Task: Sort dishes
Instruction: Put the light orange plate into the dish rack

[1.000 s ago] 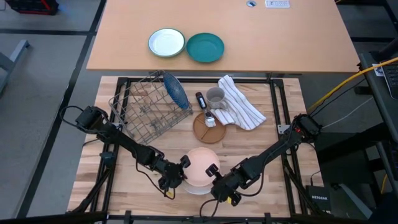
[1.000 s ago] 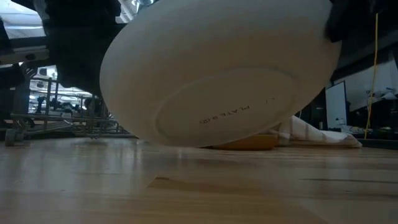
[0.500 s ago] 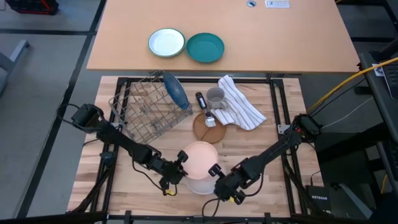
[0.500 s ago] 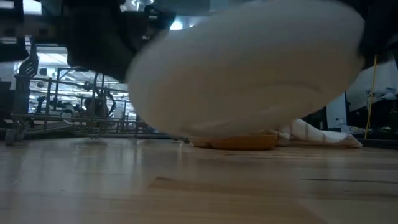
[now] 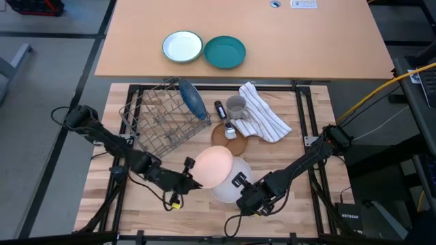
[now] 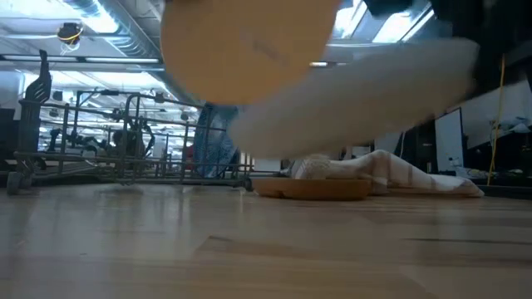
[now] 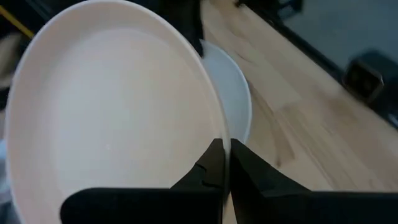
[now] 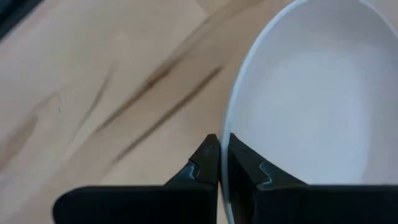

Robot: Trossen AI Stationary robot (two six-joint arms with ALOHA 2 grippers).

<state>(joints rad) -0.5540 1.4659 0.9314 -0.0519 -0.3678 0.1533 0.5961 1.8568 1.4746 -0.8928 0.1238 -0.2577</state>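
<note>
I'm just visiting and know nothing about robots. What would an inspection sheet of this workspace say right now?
Surface: wooden table.
Job's things: pink plate held tilted by left gripper; white plate held at rim by right gripper; blue plate standing in wire rack; wooden plate on table.
Clutter: striped towel, grey mug.
Grippers: both shut on plate rims.
Cables: yellow cable at right.
Surroundings: green-rimmed white plate and teal plate on far table.

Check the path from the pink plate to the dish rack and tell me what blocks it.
Nothing visible does. The left gripper holds the pink plate lifted, and bare tabletop lies between it and the dish rack. The blue plate fills only the rack's far-right slot.
</note>
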